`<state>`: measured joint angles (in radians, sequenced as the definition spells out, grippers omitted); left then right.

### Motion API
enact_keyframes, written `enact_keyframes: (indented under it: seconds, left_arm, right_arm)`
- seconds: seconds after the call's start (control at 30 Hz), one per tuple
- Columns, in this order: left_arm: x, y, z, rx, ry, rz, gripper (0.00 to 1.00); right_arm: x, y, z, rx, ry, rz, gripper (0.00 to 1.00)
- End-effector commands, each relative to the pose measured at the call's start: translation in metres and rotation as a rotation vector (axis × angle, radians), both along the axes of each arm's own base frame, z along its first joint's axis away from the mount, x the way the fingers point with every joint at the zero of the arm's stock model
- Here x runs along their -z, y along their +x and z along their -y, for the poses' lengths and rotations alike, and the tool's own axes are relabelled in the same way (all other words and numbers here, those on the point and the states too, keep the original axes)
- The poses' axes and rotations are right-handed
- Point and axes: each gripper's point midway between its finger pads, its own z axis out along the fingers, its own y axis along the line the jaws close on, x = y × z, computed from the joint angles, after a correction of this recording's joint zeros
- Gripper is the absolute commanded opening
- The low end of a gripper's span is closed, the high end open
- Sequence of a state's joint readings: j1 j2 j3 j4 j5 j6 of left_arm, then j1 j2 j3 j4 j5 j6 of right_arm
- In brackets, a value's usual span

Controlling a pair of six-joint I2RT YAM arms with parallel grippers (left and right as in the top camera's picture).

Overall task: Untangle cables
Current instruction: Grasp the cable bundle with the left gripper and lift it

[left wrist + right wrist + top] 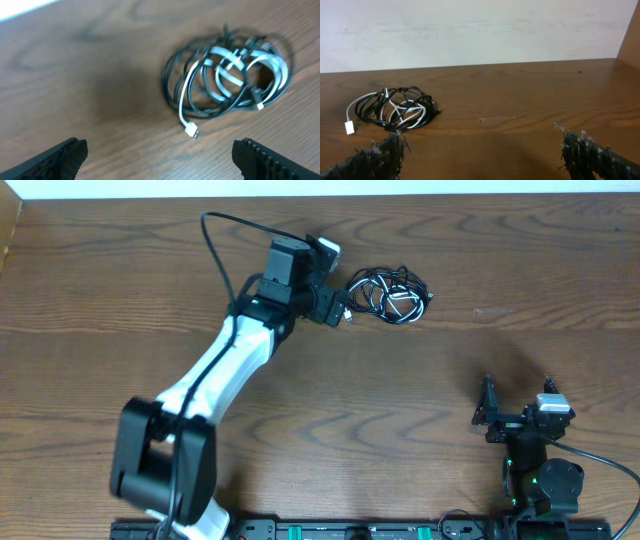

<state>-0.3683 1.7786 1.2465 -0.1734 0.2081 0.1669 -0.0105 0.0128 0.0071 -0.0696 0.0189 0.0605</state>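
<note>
The cables (390, 294) lie in one tangled bundle on the wooden table, far centre: several black cords looped with one white cord. In the left wrist view the cables (227, 70) sit just ahead of me, and a white plug (191, 131) points toward my fingers. My left gripper (335, 283) hovers just left of the bundle, open and holding nothing, with the white plug in view ahead between its fingers. My right gripper (517, 395) is open near the front right, well away from the bundle. From the right gripper (482, 155) the cables (395, 107) lie far ahead on the left.
The wooden table (480, 260) ends at a pale wall (480, 30) behind the bundle. The left arm's white link (225, 365) runs diagonally from the front left, with a thick black arm wire (215, 245) looping above it. The right arm base (545, 480) sits at the front edge.
</note>
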Motion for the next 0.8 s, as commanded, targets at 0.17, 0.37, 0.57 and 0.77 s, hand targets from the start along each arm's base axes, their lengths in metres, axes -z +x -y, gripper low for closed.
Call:
enact_keyframes:
  seconds: [0.17, 0.37, 0.57, 0.77]
  left_arm:
    - [-0.011, 0.012, 0.026, 0.065, -0.027, 0.03, 0.98]
    - [-0.024, 0.016, 0.042, 0.091, -0.034, 0.064, 0.98]
    - [-0.05, 0.028, 0.049, 0.131, 0.024, 0.087, 0.98]
    - [-0.045, 0.024, 0.047, 0.13, 0.041, 0.046, 0.98]
  right_arm:
    - [0.0, 0.0, -0.001, -0.002, 0.01, 0.003, 0.99]
    - [0.0, 0.0, -0.001, -0.002, 0.01, 0.003, 0.99]
    - [0.0, 0.0, -0.001, -0.002, 0.01, 0.003, 0.99]
    - [0.0, 0.0, -0.001, -0.002, 0.01, 0.003, 0.99]
